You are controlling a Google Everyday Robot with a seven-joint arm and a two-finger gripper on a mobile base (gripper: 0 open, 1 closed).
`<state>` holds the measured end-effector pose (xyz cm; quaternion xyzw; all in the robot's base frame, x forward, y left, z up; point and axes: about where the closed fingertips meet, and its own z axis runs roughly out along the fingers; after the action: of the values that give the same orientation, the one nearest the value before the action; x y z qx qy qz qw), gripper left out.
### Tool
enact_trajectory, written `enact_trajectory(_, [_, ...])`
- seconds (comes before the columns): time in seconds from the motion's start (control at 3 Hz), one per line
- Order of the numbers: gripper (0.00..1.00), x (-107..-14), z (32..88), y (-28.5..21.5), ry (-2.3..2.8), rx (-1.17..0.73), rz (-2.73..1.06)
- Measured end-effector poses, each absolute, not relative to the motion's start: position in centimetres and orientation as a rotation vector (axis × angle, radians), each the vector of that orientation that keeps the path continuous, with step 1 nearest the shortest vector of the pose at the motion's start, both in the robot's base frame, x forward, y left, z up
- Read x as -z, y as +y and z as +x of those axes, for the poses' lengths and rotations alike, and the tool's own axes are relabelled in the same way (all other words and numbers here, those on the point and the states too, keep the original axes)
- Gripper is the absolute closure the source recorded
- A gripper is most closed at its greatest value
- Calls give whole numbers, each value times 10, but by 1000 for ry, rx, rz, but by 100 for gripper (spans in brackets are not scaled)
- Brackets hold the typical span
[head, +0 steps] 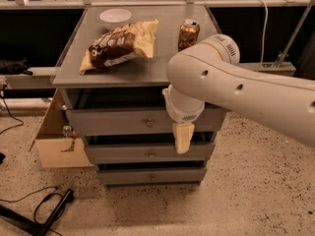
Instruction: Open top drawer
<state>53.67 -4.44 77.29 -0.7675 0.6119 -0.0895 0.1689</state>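
Top drawer just under bench top, looks shut. Pincer hangs right of knob, lower; opening cannot tell. Centre on knob, grip squarely, pull straight out.

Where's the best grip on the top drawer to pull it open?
Take the small round knob at the centre of the top drawer front, coming straight in from the front. The front is flat and offers no other hold, and the knob sticks out toward the approach side. The gripper hangs to the right of that knob and a little below it.
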Motion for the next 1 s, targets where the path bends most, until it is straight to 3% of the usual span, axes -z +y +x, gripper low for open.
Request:
enact_trajectory(0.33, [0, -767, 560, -49, 1715, 324, -2211])
enact_trajectory(1.0, [0, -690, 587, -107, 1927, 386, -2211])
